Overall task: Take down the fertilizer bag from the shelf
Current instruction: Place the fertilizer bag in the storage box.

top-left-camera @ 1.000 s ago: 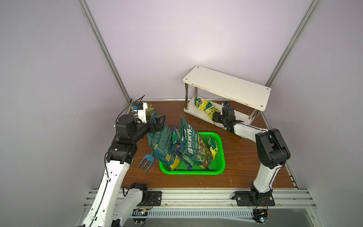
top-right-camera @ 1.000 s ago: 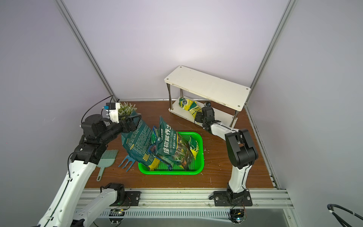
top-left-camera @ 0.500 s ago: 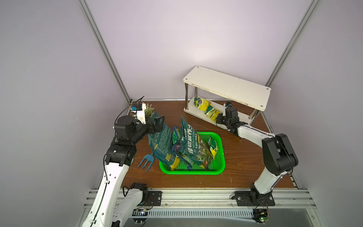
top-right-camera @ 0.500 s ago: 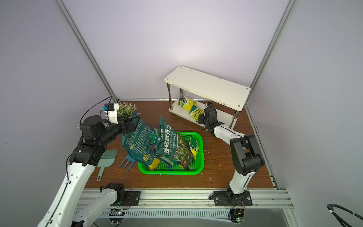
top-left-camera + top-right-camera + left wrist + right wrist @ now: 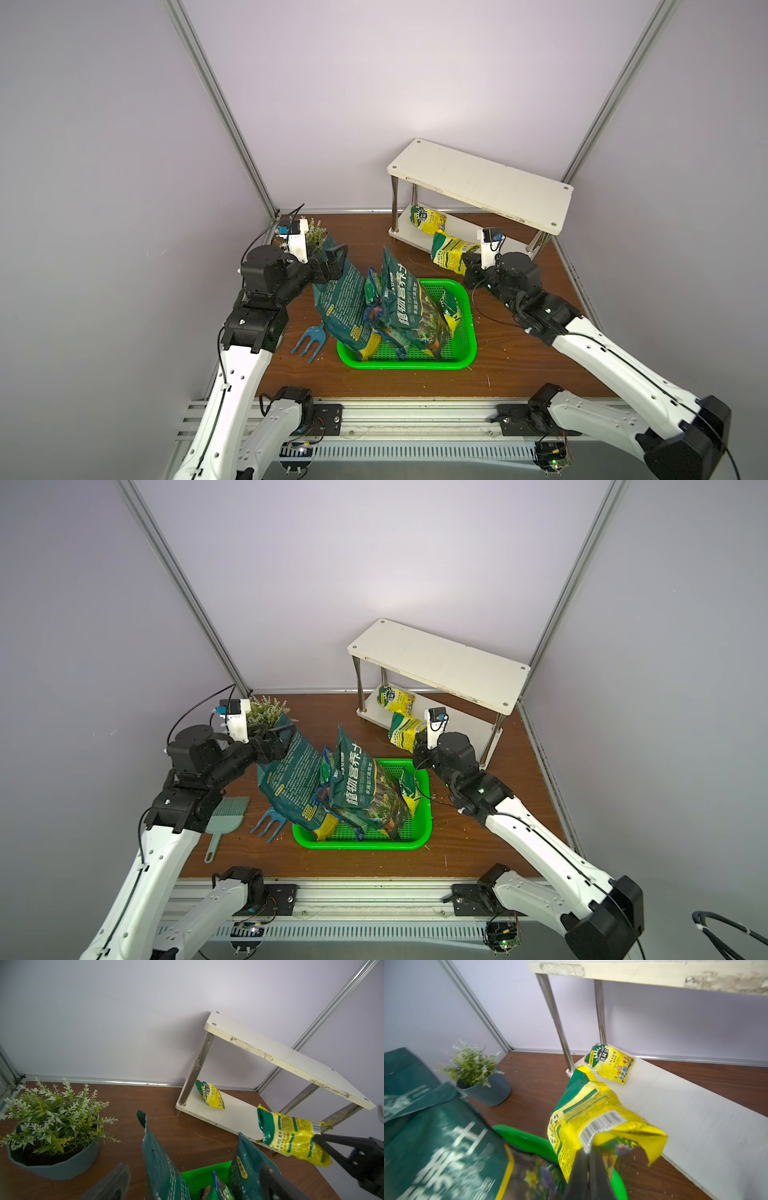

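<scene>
Clearly the right gripper (image 5: 591, 1159) is clenched on the fertilizer bag (image 5: 591, 1113), pinching its flat end next to the barcode. The bag hangs at the front edge of the shelf's (image 5: 478, 183) lower board, with its far end over that edge. Whether it touches the board I cannot tell.

The bag looks like thin glossy film, creased and sagging away from the pinch, so I judge it soft, fairly light and slippery. Its loose filling probably settles toward the low end and makes it swing. The flat sealed end seems the right place to hold, set deep between the pads, since the bulging middle would likely squirm out.

A second yellow bag (image 5: 428, 219) lies flat on the shelf's lower board, close to a chrome leg. The left gripper (image 5: 332, 259) is released, its jaws spread wide on either side of the top of a dark green bag (image 5: 345, 303), well apart from the shelf. That bag leans on the green basket (image 5: 465, 357), which sits in front of the shelf.
</scene>
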Robot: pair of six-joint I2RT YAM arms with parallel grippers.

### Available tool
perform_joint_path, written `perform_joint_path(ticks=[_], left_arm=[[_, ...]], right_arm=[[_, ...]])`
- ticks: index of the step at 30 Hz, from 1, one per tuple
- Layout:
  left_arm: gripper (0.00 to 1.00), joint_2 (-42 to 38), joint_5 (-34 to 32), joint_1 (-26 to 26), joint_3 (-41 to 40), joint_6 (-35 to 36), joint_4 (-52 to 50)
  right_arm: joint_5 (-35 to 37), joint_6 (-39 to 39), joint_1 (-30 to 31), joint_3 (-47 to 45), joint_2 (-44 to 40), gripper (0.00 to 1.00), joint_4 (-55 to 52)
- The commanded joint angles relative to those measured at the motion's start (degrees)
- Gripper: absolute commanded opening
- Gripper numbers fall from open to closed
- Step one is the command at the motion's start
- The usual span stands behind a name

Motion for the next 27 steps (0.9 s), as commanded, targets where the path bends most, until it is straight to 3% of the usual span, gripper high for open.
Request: perform_joint_path(ticks=[1, 8, 13, 22, 27], left_arm=[[1.0, -0.7, -0.2, -0.5, -0.1, 1.0, 0.5], [1.0, -0.7, -0.6, -0.5, -0.2, 1.2, 0.7], [1.0, -0.8, -0.7, -0.5, -0.1, 1.2, 0.7], [1.0, -1.1, -1.7, -0.5, -0.2, 1.6, 0.7], [1.0, -1.6, -1.5, -0.5, -0.7, 1.5, 1.4]], right_arm=[[7.8, 0.4, 3.5, 0.1, -5.0, 0.0, -7.7], [11.3, 3.6, 13.0, 1.8, -9.0, 0.0, -19.9], [18.7, 8.0, 19.7, 4.4, -8.1, 0.0, -27.8], [21.2, 15.4, 24.6, 15.1, -4.3, 0.0, -45.4], [16.9, 12.2, 25.2, 14.3, -3.5, 0.0, -46.2]])
